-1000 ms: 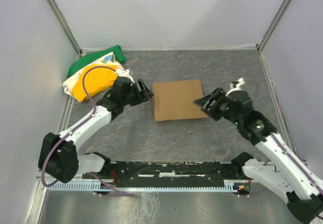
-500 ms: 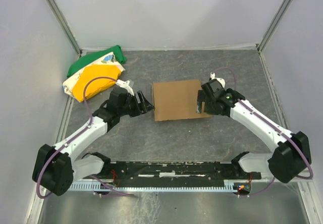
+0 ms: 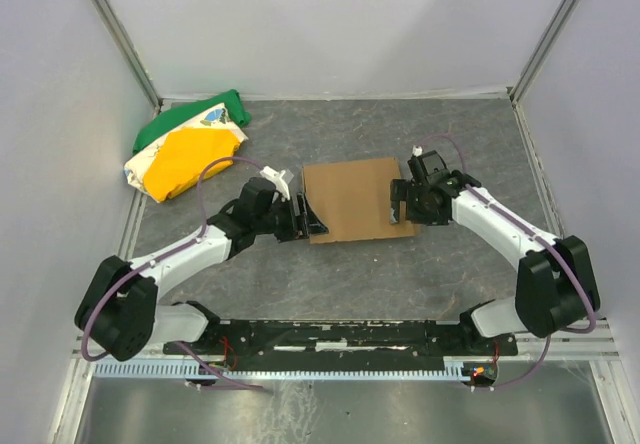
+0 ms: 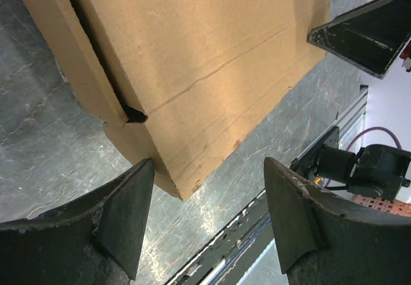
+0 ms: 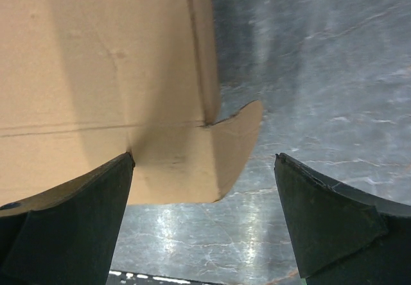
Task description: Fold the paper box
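The paper box is a flat brown cardboard sheet lying on the grey table in the middle. My left gripper is open at the box's near left corner, its jaws straddling that corner without closing on it. My right gripper is open at the box's near right corner, where a rounded flap sticks out between its jaws. In the left wrist view a slot and side strip run along the box's edge. Neither gripper holds anything.
A green, yellow and white cloth bundle lies at the back left by the wall. Grey walls enclose the table on three sides. The arms' base rail runs along the near edge.
My left gripper has moved right, up to the box's near left corner. My right arm swung in to the box's right edge and then held there. The box has not moved.
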You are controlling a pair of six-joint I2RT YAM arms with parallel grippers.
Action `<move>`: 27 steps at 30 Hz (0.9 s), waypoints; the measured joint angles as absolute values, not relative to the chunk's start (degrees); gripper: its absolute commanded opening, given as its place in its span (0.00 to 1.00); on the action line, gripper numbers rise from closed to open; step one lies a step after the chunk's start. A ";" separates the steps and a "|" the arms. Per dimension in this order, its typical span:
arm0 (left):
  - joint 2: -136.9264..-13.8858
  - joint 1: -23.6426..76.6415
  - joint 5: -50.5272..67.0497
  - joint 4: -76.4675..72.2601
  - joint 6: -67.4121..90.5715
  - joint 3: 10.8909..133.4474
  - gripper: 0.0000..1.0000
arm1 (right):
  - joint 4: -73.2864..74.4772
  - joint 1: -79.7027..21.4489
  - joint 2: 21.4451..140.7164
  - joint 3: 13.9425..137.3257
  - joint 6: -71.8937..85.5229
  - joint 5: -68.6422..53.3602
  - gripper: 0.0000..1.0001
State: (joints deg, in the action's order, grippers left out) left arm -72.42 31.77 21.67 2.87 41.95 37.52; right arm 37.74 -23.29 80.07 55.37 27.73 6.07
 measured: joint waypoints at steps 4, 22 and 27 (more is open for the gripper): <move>-73.47 32.77 21.47 2.76 42.00 37.43 0.75 | 35.97 -23.11 81.93 54.06 26.11 -0.05 0.99; -75.55 33.52 19.59 4.60 41.93 37.65 0.76 | 33.36 -23.11 81.69 51.31 24.16 -2.57 0.99; -74.83 33.52 19.59 4.60 41.93 37.65 0.76 | 32.05 -23.14 79.68 49.50 24.80 -2.39 1.00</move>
State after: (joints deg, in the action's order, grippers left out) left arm -74.83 33.52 19.59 4.60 41.93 37.65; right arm 32.05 -23.14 79.68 49.50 24.80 -2.39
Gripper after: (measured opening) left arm 0.755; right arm 0.996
